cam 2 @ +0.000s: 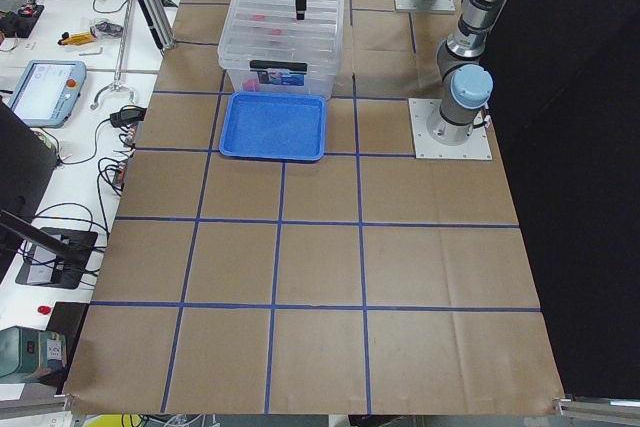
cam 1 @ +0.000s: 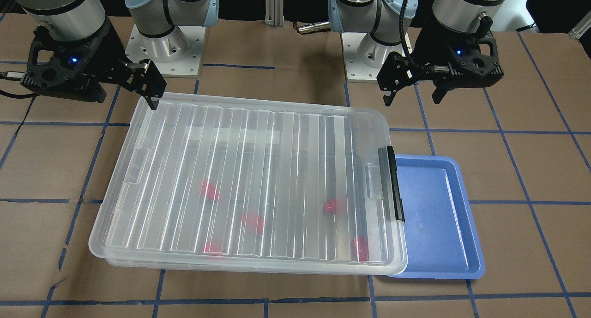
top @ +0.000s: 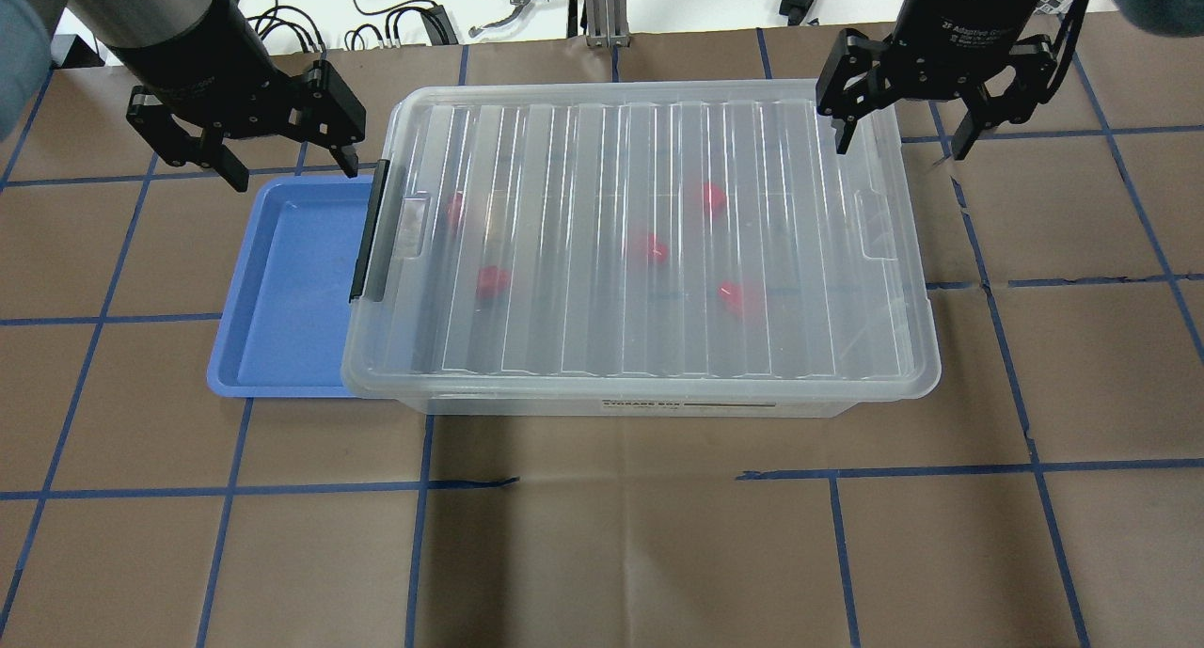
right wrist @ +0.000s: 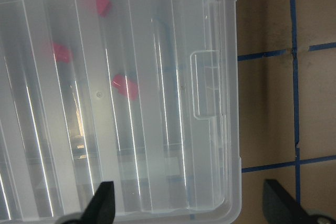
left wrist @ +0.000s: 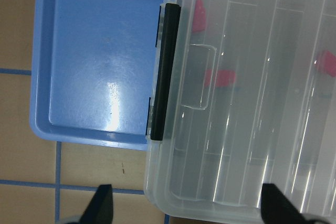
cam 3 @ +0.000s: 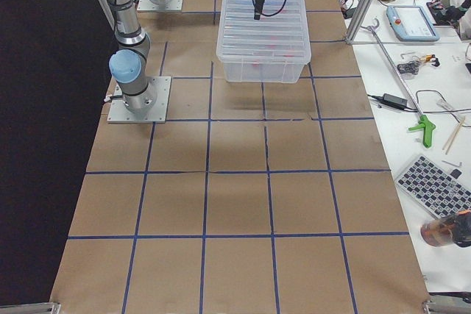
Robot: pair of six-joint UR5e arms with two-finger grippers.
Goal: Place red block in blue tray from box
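Five red blocks (top: 492, 279) show through the one ribbed lid (top: 809, 253) of the one clear box (top: 658, 403). One black clip bar (top: 369, 229) runs along the lid's left end in the overhead view. One blue tray (top: 282, 272) lies on the desk (top: 602, 554). Two grippers: one left gripper (top: 293, 171), one right gripper (top: 901, 148).

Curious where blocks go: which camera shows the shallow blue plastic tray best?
The left wrist-mounted view: the shallow blue plastic tray looms large, visibly empty. Overhead and front-facing show it farther off, edge hidden by the clear plastic box; exterior left, tiny; the others, not.
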